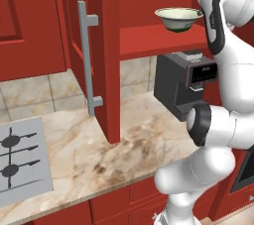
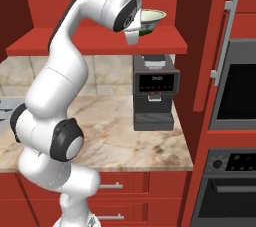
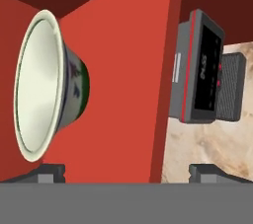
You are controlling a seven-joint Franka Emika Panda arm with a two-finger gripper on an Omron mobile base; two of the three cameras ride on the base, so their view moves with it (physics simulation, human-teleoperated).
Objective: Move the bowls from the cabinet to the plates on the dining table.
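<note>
Standing on the red inner shelf (image 1: 149, 40) of the open wall cabinet (image 1: 110, 55), the cream-white bowl (image 1: 178, 19) with the dark green foot is being shown upright well behind the shelf's front edge. In the right base view the same bowl (image 2: 150, 21) is being partly covered by the white arm's wrist, which is being held right beside it at shelf height. The hand (image 3: 126, 171) is being held spread wide, its two dark fingertips (image 3: 49, 172) being seen far apart at the bottom of the hand view, with nothing being pinched between them. In that view, which is rolled on its side, the bowl (image 3: 47, 85) is being seen side-on with its pale inside facing left, lying above the left fingertip and not being touched by either tip. A cabinet door (image 1: 92, 45) with a long grey bar handle (image 1: 87, 58) is being kept swung open toward the left base camera. Below the shelf, a dark coffee machine (image 2: 155, 93) is being shown standing on the marble counter (image 2: 115, 131), against the tiled wall. A grey cooktop (image 1: 22, 162) is being seen set into the counter at the left, well apart from the machine. A black oven (image 2: 235, 86) is being shown built into the red tall unit at the right.
</note>
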